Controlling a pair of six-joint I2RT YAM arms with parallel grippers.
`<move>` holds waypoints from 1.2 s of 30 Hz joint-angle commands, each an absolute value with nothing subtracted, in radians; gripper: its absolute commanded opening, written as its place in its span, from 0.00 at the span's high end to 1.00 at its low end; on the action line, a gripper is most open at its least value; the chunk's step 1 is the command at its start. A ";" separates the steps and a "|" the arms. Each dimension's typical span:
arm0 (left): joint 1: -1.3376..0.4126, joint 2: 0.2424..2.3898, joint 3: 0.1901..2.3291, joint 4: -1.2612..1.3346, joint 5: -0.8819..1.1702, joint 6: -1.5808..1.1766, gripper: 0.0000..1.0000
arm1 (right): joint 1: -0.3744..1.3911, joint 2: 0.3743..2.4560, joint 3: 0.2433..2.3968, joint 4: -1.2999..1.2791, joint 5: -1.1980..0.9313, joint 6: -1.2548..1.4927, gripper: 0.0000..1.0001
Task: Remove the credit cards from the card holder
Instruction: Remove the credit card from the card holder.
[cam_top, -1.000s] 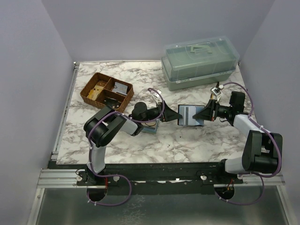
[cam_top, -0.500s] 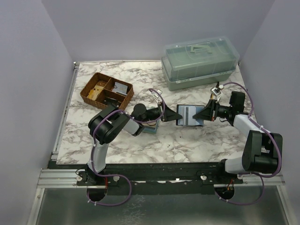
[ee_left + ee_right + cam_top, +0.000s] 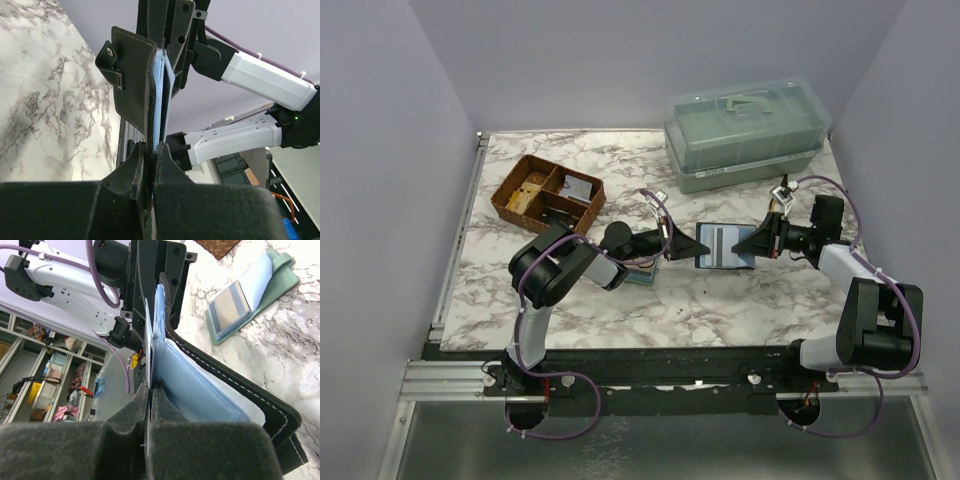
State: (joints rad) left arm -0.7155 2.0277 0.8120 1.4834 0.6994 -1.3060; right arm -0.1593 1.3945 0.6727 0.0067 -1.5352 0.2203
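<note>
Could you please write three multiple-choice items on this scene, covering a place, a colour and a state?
1. The card holder is: A lying untouched; B held between left gripper and right gripper; C out of sight.
2. The second wallet, lying flat, is: A red; B yellow; C pale green.
3. The left gripper is: A shut on the card holder's edge; B wide open; C shut on nothing.
Key: B, it is gripped at both ends; C, the right wrist view shows its colour; A, it pinches the black edge.

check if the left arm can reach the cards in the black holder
Probably yes: the left jaws are shut on the edge of the card holder, right where the credit cards show, with the right jaws holding the other end. Nothing stands between.
</note>
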 commanded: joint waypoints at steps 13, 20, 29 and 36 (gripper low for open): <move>-0.608 1.944 0.747 1.657 0.801 -1.368 1.00 | -0.175 1.394 0.679 0.008 -1.646 0.208 1.00; -0.601 1.926 0.756 1.658 0.822 -1.383 1.00 | -0.184 1.400 0.680 0.006 -1.652 0.209 1.00; -0.600 1.925 0.759 1.656 0.841 -1.385 1.00 | -0.203 1.384 0.681 0.009 -1.652 0.213 1.00; -0.589 1.962 0.733 1.657 0.842 -1.379 1.00 | -0.310 1.344 0.668 0.008 -1.593 0.217 1.00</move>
State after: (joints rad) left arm -0.5957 1.9606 0.7486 1.4929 0.8192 -1.3800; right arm -0.2741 1.3876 0.6727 0.0048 -1.5463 0.2180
